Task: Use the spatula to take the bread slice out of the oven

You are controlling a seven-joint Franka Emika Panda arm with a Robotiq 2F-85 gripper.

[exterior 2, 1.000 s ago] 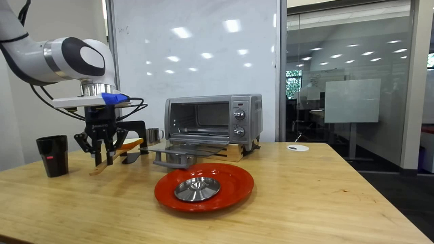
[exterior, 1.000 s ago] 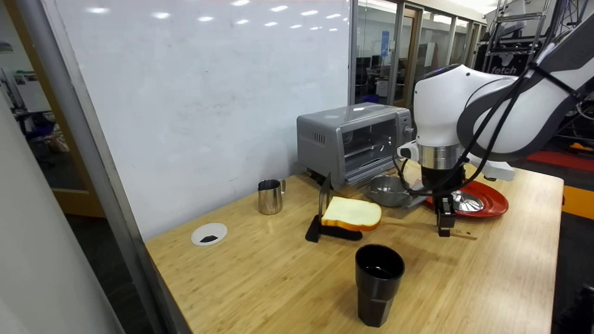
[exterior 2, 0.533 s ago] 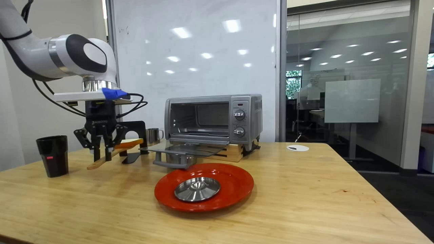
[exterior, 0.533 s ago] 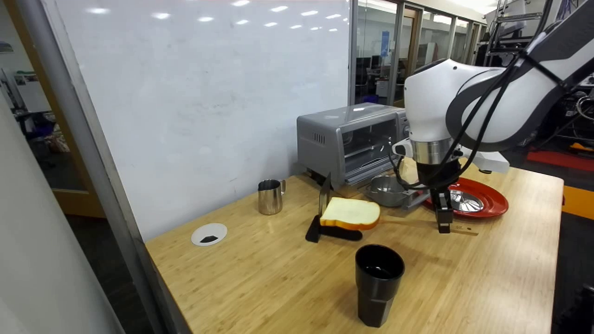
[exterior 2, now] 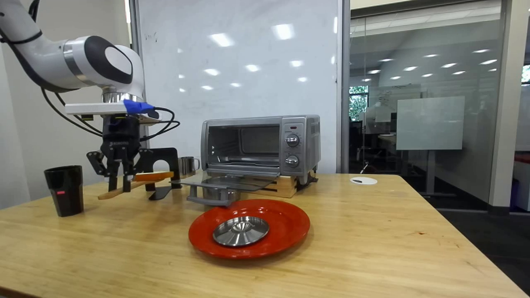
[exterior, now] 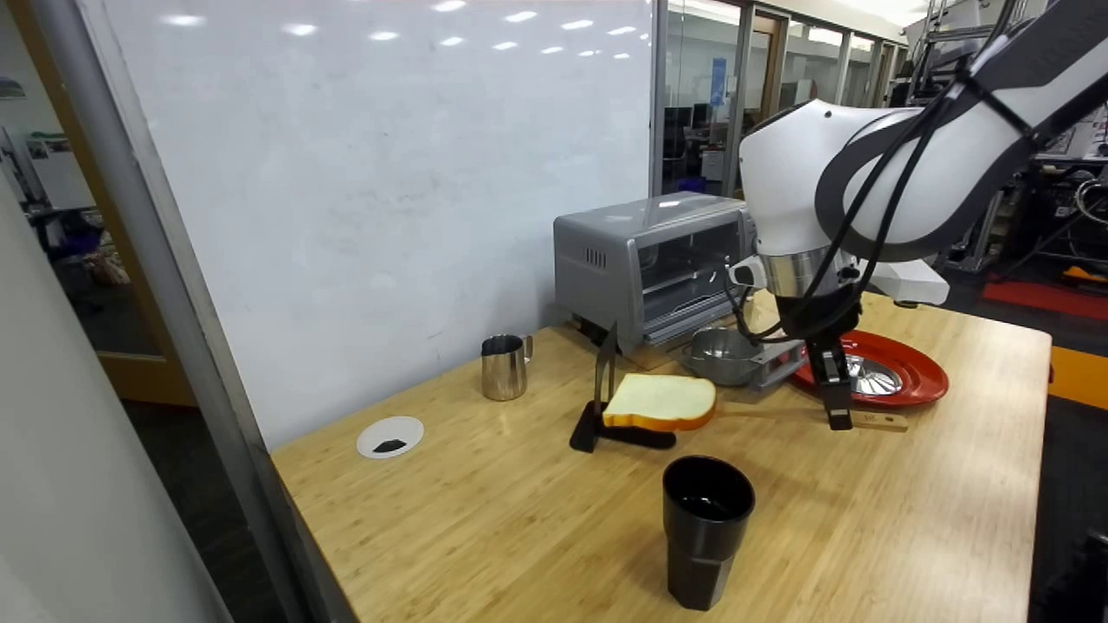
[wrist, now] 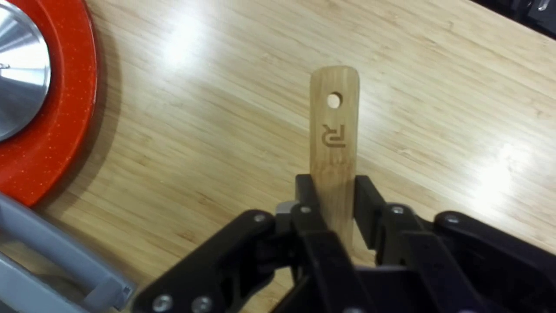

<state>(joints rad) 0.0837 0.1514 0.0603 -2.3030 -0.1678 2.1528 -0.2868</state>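
i see the gripper [wrist: 332, 184] clamped on the spatula [wrist: 334, 143], the bread slice [exterior: 660, 401] seemingly resting on its far end, lower centre-right in an exterior view, out of the oven [exterior 2: 261, 140]; i'd guess only setting down remains

A: Here's the big whiteboard [exterior 2: 240, 91], standing tall behind the wooden table [exterior 2: 372, 231] in both exterior views, and look at those reflected light spots [exterior 2: 283, 31]!

B: Off to its side, in an exterior view, a glass wall [exterior 2: 476, 174]; a pale board [exterior 2: 430, 123] on a stand shows through, and leafy green fills a window [exterior 2: 358, 103].

A: Down to the floor [exterior 2: 497, 236] now, dark beyond the table edge!

B: And in an exterior view, a red strip [exterior: 1052, 299] and an orange strip [exterior: 1082, 376] brighten it!
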